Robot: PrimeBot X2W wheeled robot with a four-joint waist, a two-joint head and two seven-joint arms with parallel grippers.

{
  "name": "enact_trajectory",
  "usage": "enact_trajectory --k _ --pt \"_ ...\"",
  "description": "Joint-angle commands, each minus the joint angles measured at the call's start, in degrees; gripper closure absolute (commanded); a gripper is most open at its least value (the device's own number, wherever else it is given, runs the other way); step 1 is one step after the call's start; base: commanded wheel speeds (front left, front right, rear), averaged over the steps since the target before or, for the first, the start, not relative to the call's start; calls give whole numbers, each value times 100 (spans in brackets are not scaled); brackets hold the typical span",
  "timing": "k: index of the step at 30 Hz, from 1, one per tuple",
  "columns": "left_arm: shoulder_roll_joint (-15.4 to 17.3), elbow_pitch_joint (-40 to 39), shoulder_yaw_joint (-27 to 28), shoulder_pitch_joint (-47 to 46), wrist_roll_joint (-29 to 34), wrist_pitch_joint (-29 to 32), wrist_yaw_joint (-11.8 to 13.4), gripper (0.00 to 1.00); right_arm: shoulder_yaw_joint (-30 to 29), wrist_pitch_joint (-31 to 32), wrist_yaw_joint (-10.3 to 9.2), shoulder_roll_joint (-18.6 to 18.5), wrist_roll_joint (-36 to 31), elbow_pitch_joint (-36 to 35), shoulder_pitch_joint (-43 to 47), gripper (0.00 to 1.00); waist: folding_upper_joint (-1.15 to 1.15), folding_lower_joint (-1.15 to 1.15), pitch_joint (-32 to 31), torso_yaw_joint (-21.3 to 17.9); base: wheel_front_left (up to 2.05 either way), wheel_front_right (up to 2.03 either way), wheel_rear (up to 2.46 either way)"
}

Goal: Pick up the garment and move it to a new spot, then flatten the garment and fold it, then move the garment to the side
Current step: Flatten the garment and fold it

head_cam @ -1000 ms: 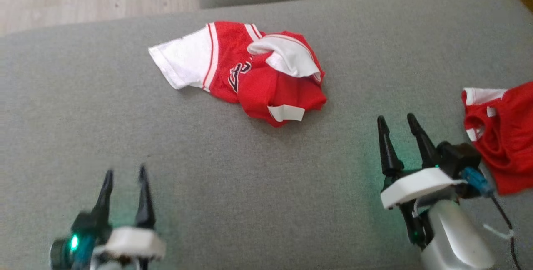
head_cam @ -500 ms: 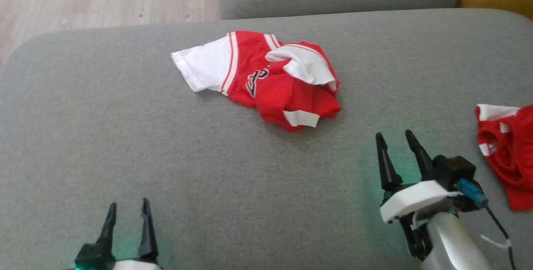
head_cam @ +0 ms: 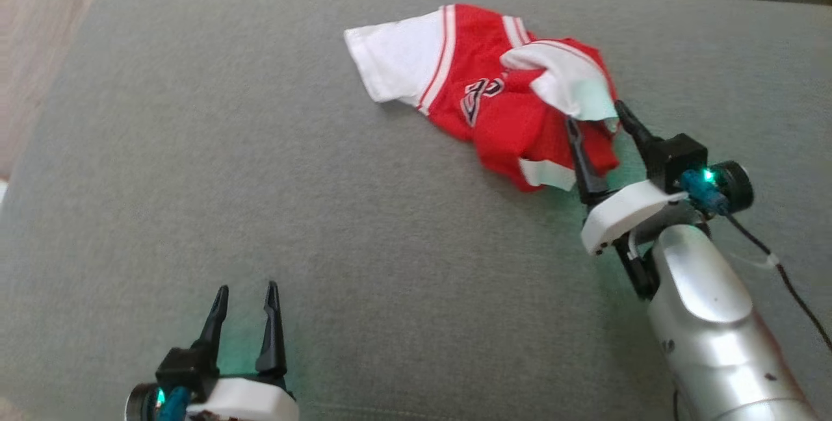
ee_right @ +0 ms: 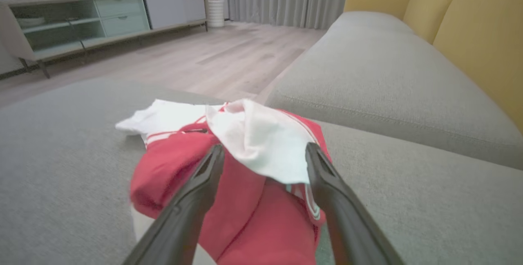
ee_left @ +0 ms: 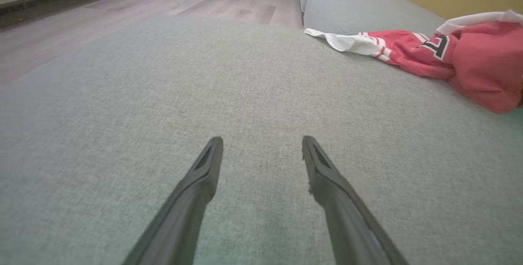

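Grey seat cushion [head_cam: 260, 180] forms the work area, with wooden floor [head_cam: 39, 31] beyond its far left edge and a yellow backrest [ee_right: 482, 32] on the right in the right wrist view.

1. Garment [head_cam: 494, 115]: a red and white jersey lying crumpled on the far right part of the cushion. One white sleeve [head_cam: 396, 60] is spread toward the far left. The rest is bunched into a heap with a white fold on top. It is neither flattened nor folded.

2. Right tool [head_cam: 595, 114]: released, jaws spread wide. The two fingers straddle the near right end of the heap, one on each side of the white fold. Nothing is clamped.

3. Left tool [head_cam: 247, 287]: released and empty, over bare cushion at the near left, well apart from the garment.

Status: no stage appears complete. The pick-up is judged to be at the approach stage. Closing on the fabric, lifting, relocating, flattening, folding and moving aside all remain.
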Motion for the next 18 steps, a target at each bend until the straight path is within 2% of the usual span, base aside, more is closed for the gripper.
enact_trajectory --k 1,8,18 --pt "11 -120 96 -258 -84 -30 35 0 -60 -23 -5 -6 -191 30 -232 0 0 -1 190 221 0 0 0" --pt "11 -136 -11 -364 -228 -30 70 0 -332 -23 -5 -6 -838 354 -548 0 0 -1 393 354 0 0 0" --pt "11 -235 -224 -659 -411 -30 78 0 -510 -23 -5 -6 -839 36 -831 0 0 -1 561 379 0 0 0"
